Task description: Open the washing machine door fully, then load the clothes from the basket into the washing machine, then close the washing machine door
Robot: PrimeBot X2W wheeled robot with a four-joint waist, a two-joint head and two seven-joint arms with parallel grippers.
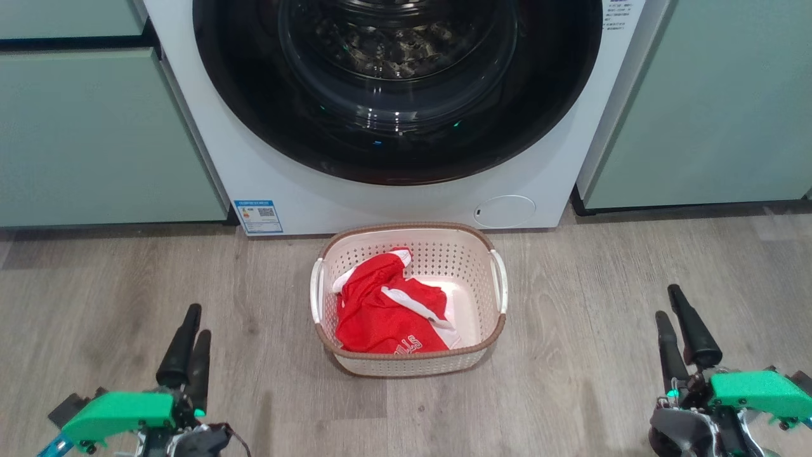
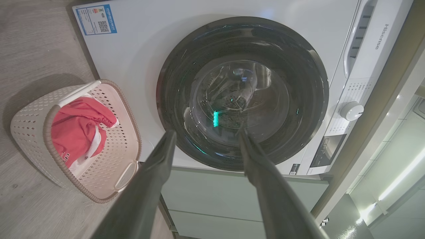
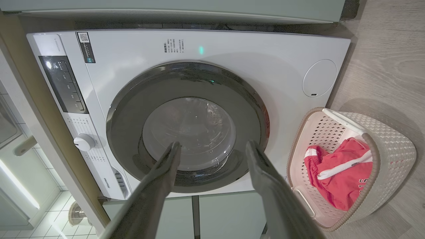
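Washing machine [image 1: 298,190] stands with its black-rimmed door [image 1: 254,95] closed, the basket [image 1: 472,254] on the floor [image 1: 571,355] just before it holding the red clothes [image 1: 380,317], between and well apart from the left gripper [image 1: 198,320] and right gripper [image 1: 667,301], both spread wide, empty.

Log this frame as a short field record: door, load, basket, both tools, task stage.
door: washing machine door shut on the washing machine
load: red clothes lying in the basket
basket place: on the wood floor, just in front of the machine
left tool: open, empty
right tool: open, empty
stage: door not yet opened
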